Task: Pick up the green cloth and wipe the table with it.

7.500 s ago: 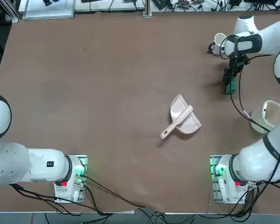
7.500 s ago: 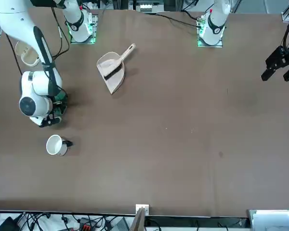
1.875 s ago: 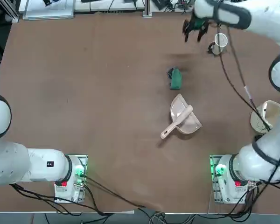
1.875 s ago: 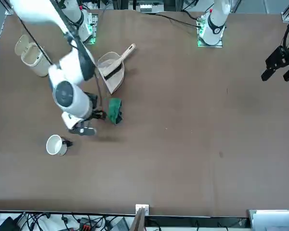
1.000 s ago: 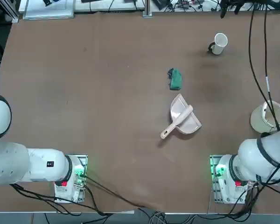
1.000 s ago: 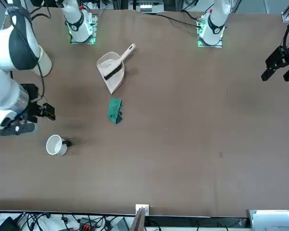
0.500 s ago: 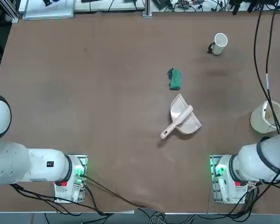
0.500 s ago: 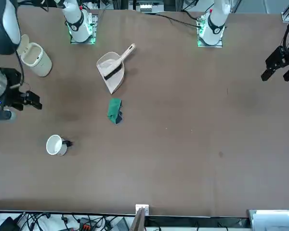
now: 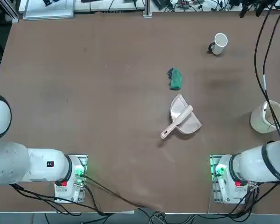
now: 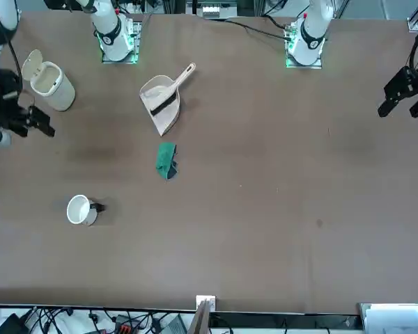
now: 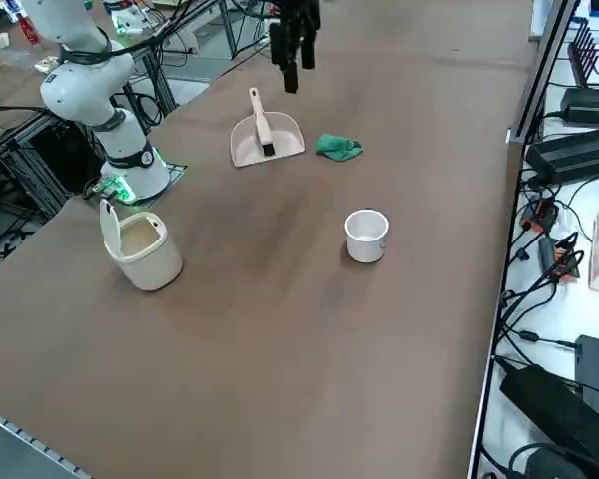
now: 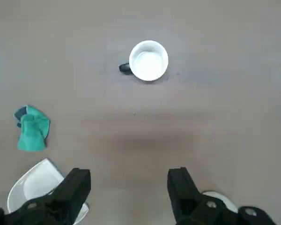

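The green cloth (image 9: 176,79) lies crumpled and loose on the brown table (image 9: 84,93), just beyond the dustpan; it also shows in the front view (image 10: 166,160) and the side view (image 11: 338,148). My right gripper (image 12: 129,187) hangs high above the table, open, with nothing between its fingers. It is to the right of the cloth (image 12: 33,132), roughly between the cup and the dustpan. The front view has the gripper (image 10: 36,125) at the left edge, and the side view shows the gripper (image 11: 298,68) raised in the air.
A beige dustpan (image 9: 183,119) with a small brush lies near the table's middle. A white cup (image 9: 219,42) stands at the far right. A beige lidded bin (image 9: 266,116) sits at the right edge. Cables run along the far side.
The cloth, earlier in my gripper at the right, now lies released at mid-table. Over the last second my open gripper rose and swung right; the cloth stayed still.
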You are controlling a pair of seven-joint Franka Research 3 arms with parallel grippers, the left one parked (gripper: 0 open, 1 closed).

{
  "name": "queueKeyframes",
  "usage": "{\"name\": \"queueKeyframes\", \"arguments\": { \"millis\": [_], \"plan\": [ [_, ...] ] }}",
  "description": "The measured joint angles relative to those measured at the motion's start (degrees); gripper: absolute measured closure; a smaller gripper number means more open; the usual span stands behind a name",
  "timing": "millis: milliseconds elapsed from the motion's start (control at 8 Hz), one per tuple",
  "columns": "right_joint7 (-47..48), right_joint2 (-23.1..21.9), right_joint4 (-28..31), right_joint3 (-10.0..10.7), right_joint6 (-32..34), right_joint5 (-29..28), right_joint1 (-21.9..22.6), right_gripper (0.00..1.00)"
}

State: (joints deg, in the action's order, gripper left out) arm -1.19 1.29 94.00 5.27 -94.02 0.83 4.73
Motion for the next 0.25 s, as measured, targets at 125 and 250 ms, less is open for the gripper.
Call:
{"name": "queueKeyframes", "arguments": {
  "millis": [125,250],
  "plan": [
    [-0.82,-1.29,0.11,0.03,0.74,-0.04,0.06,0.0],
    [-1.85,-1.95,0.09,0.03,0.86,-0.32,0.21,0.0]
  ]
}}
